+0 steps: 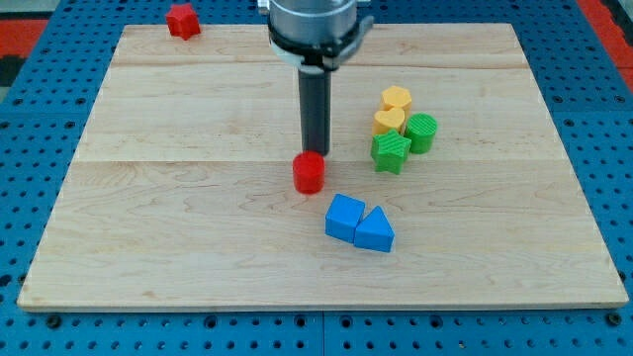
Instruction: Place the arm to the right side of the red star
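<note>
My tip (316, 151) sits behind the red cylinder (309, 172); no claw in view. I should steer far-left, stopping right of the red star (183, 21).

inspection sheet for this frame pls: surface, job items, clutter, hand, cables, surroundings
Surface: wooden board, flat, pale planks.
Job's things: red star at the board's top-left edge; my tip sits mid-board, far to the view's right of it and lower.
Clutter: red cylinder just below my tip, contact unclear; blue cube touching blue triangle; yellow hexagon, yellow heart, green star and green cylinder clustered at right.
Hand: none, rod only.
Cables: nothing seen.
Surroundings: blue perforated base; red strip at top left.
</note>
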Available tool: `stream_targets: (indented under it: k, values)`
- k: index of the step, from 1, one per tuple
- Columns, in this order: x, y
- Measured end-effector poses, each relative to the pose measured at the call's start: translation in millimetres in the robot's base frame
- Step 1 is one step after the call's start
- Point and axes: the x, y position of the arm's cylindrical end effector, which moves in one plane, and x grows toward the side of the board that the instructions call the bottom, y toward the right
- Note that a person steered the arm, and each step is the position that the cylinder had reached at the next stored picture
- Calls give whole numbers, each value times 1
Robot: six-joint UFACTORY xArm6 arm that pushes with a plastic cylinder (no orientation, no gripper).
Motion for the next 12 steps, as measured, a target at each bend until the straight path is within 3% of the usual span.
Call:
stream_targets:
  k: [1,2,3,4,5,7,8,10,11,12]
  values:
    - [31,0]
    - [32,3]
    - [3,-46]
    - [-16,-138]
    - [-61,-216]
    - [-181,-290]
    - [-251,-298]
    - [-252,-292]
    - [-229,-287]
    - [-198,-202]
